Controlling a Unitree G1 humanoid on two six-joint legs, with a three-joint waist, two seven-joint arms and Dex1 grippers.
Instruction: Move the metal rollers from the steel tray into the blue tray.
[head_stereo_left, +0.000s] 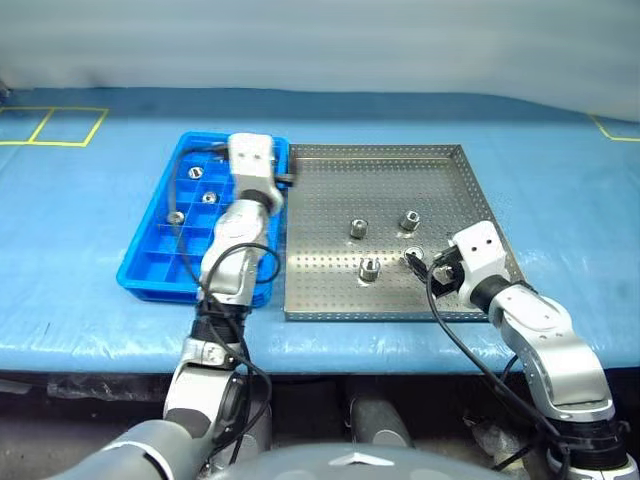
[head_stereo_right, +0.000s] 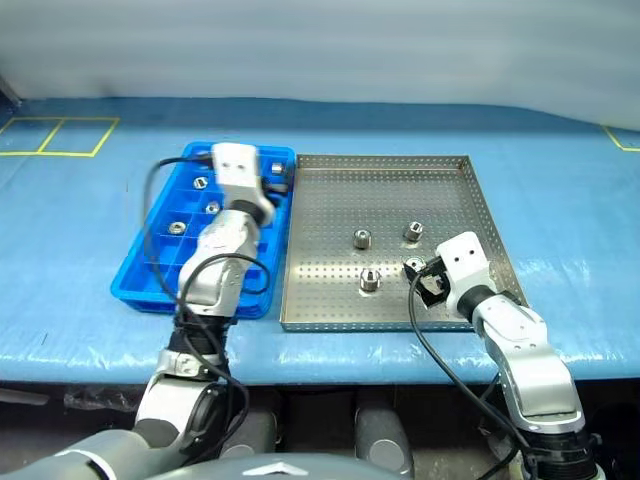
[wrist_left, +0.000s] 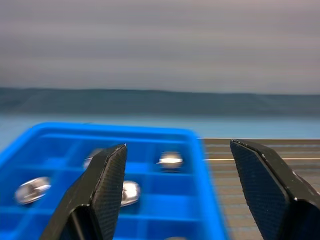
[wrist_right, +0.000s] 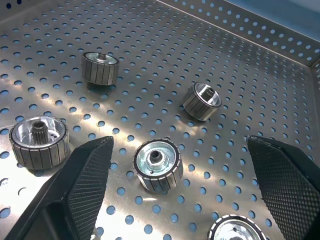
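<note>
Perforated grey steel tray (head_stereo_left: 330, 295) holds five metal rollers (wrist_right: 156, 164) beside the blue tray (head_stereo_left: 140, 270), where more rollers sit in compartments. The left gripper (wrist_left: 175, 195) hangs spread and empty above the blue tray; the right gripper (wrist_right: 187, 195) gapes wide around one roller, not touching.

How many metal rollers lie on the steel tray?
5 on the steel tray: two metal rollers farther back, two nearer, one partly cut off beside the open right claw. Others may be hidden.
</note>
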